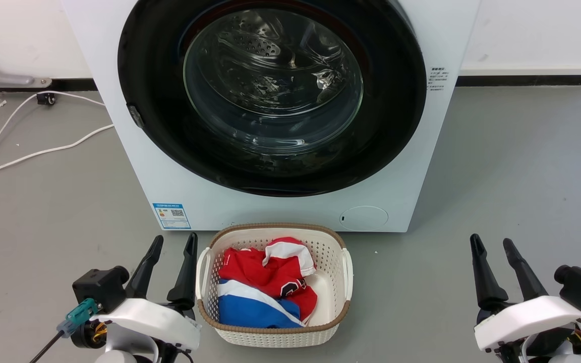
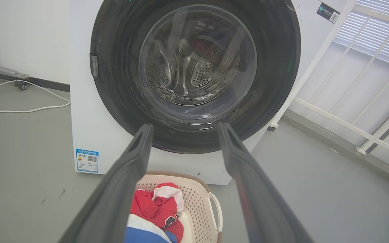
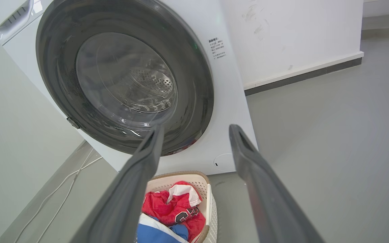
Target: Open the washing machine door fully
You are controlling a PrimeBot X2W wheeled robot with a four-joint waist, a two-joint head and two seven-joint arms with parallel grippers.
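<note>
The white washing machine (image 1: 169, 181) (image 2: 86, 128) (image 3: 228, 101) stands straight ahead. Its round black-rimmed door (image 1: 159, 101) (image 2: 113, 84) (image 3: 194, 87) with the bulging glass window lies flat against the machine's front. A small grey latch tab (image 1: 135, 116) (image 2: 94, 65) sits on the door's left rim. My left gripper (image 1: 172, 244) (image 2: 184, 130) is open at the lower left, well short of the machine. At the lower right my right gripper (image 1: 492, 244) (image 3: 196, 130) is open too, with nothing between its fingers.
A cream laundry basket (image 1: 343, 272) (image 2: 194, 202) (image 3: 211, 202) with red, white and blue clothes sits on the grey floor right before the machine, between my grippers. White cables (image 1: 33, 151) trail on the floor at left. A white railing (image 2: 349, 111) stands to the machine's right.
</note>
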